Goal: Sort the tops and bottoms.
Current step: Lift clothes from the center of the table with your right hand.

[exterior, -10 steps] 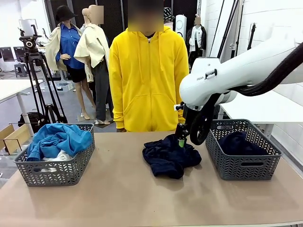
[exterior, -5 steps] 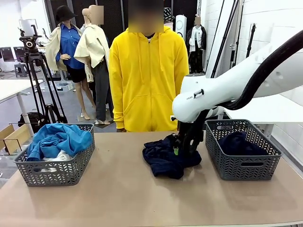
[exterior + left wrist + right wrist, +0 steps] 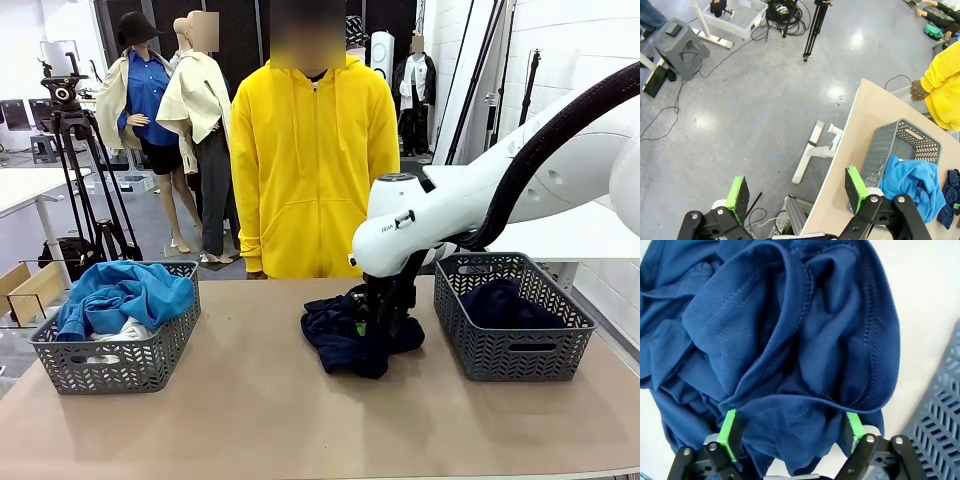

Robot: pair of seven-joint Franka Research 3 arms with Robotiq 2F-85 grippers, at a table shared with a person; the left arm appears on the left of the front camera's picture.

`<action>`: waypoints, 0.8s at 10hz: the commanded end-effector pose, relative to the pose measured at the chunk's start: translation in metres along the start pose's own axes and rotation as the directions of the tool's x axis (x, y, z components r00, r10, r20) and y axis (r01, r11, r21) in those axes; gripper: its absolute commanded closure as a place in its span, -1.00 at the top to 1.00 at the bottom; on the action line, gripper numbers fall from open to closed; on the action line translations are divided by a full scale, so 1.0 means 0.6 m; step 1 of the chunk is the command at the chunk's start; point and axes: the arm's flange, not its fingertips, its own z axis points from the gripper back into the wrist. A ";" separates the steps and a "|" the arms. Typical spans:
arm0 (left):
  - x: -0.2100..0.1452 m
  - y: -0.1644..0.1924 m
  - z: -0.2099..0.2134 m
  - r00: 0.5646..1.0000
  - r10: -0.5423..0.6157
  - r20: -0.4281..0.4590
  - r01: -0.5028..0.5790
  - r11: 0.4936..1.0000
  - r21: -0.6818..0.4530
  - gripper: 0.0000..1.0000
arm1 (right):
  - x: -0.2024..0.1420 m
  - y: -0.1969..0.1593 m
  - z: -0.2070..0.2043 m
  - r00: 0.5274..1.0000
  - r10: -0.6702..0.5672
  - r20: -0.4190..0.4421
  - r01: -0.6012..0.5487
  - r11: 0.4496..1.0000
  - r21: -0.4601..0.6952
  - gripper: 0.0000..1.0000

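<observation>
Your right gripper (image 3: 790, 437) is down on the crumpled dark navy cloth garment (image 3: 350, 335) at mid-table, jaws spread wide with a fold bulging between the green pads (image 3: 729, 432), placed to pinch it but not yet clenched; that is the 1 bottom left unsorted, lying just beside the grey plastic basket on the right (image 3: 510, 350), which holds the other dark garment (image 3: 500, 300); the left gripper (image 3: 795, 197) hangs released over the floor, clear of the left-hand grey basket (image 3: 115, 362) with the bright blue top (image 3: 125, 295) over the white top (image 3: 125, 332).
</observation>
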 end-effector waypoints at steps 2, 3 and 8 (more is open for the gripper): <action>-0.002 0.001 0.002 1.000 -0.004 -0.001 0.004 1.000 0.005 1.00 | 0.008 0.003 0.005 1.000 -0.010 0.005 0.010 1.000 -0.018 -0.09; -0.002 0.001 0.002 1.000 -0.004 -0.001 0.004 1.000 0.005 1.00 | 0.008 0.004 0.004 1.000 -0.012 0.003 0.012 1.000 -0.024 -0.47; -0.002 0.001 0.002 1.000 -0.004 -0.001 0.004 1.000 0.005 1.00 | 0.000 0.008 0.008 1.000 -0.006 0.001 0.006 1.000 -0.006 -1.00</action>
